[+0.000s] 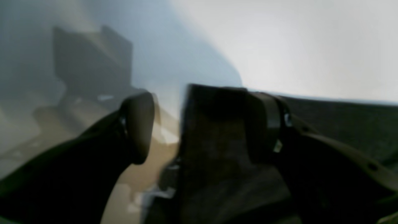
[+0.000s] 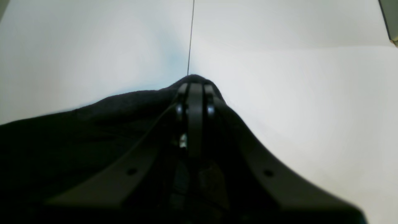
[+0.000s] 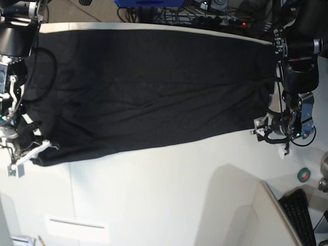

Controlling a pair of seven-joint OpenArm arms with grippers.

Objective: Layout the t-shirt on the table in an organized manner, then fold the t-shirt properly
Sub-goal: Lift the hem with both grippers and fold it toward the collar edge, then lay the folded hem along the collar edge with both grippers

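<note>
Now we are looking at the shirt lying stretched out long across the far part of the table, plain black side up, with soft creases running along its length. It is reaching from one arm to the other, and the near half of the tabletop is showing bare off-white.

Our right gripper is pinching an edge of the shirt: its fingers are pressed together with black cloth bunched around the tips, just where the table's thin seam meets them. In the base view that gripper is sitting at the shirt's near corner on the picture's left.

Our left gripper is standing with its jaws apart. A fold of dark cloth is lying between its fingers and against one of them, but the wrist view is too blurred for us to say whether the fingers are gripping it. In the base view this gripper is at the shirt's other end, on the picture's right.

A keyboard and a small green roll are lying off the table's corner.
</note>
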